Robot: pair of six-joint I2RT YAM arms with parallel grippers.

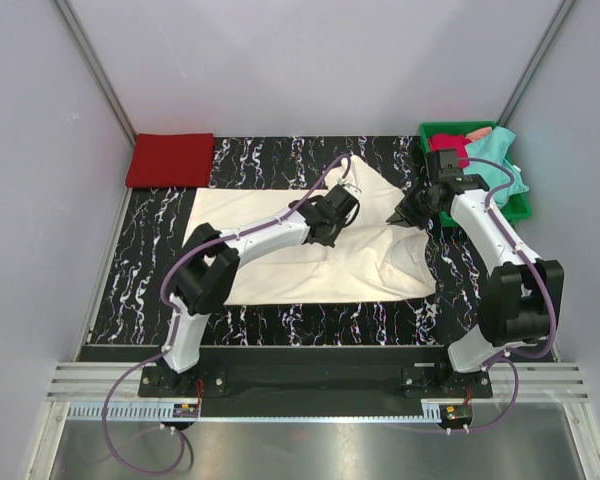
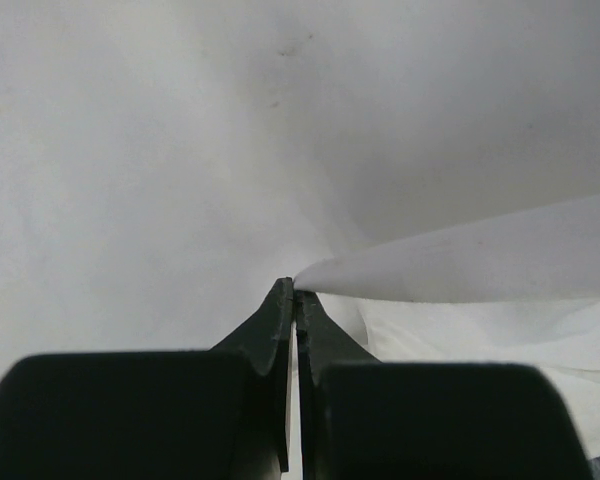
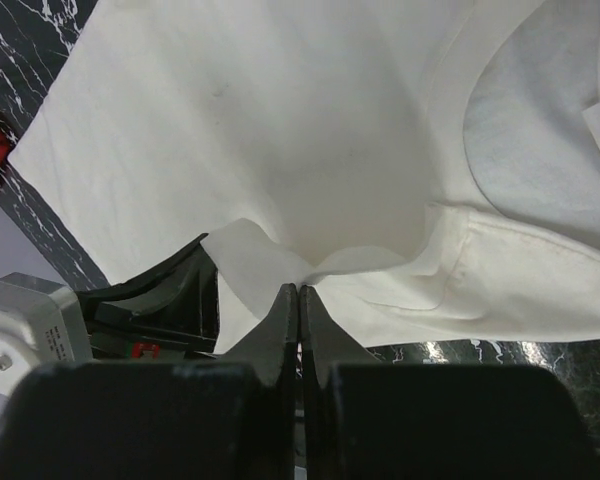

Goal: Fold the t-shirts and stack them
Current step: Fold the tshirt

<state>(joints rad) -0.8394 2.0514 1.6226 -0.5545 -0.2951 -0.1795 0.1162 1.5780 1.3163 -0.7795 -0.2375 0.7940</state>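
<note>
A large cream-white t-shirt lies spread over the middle of the black marbled table. My left gripper is shut on a lifted fold of it near its middle; the left wrist view shows the closed tips pinching cream cloth. My right gripper is shut on the shirt's right side, its closed tips biting a bunched fold of the shirt. A folded red t-shirt sits at the back left. A teal t-shirt and a crimson one lie in the tray.
A green plastic tray stands at the back right, close behind the right arm. Grey walls with metal posts close in the table on three sides. The left arm's gripper body shows close beside the right gripper.
</note>
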